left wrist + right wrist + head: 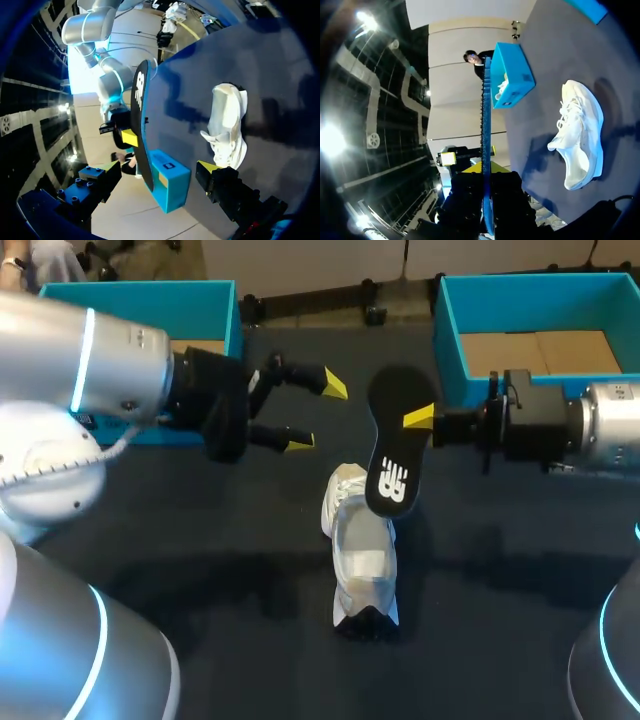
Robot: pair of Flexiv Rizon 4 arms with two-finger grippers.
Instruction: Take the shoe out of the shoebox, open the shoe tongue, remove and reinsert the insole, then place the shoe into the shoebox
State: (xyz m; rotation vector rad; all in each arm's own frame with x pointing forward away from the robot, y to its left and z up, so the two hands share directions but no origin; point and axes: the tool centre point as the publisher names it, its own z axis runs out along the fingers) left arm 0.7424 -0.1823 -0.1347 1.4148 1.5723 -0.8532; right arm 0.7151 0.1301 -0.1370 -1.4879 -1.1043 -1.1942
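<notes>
1 insole (pixel 392 440) pinched in right jaws hides part of the shoe (pixel 365 560); left jaws spread.

The dark table (pixel 200 570) bears a white shoe (pixel 362 550) mid-surface — left shoebox (pixel 232 325) and right shoebox (pixel 448 340) at its back.

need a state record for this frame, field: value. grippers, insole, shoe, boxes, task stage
left gripper: open, empty, above the table, beside the insole
right gripper: shut on insole
insole: black, out of the shoe, held off the table
shoe: white, on the table, not gripped
left shoebox: blue, far left, shoe not in it
right shoebox: blue, far right, shoe not in it
task stage: insole removed, not yet reinserted
</notes>
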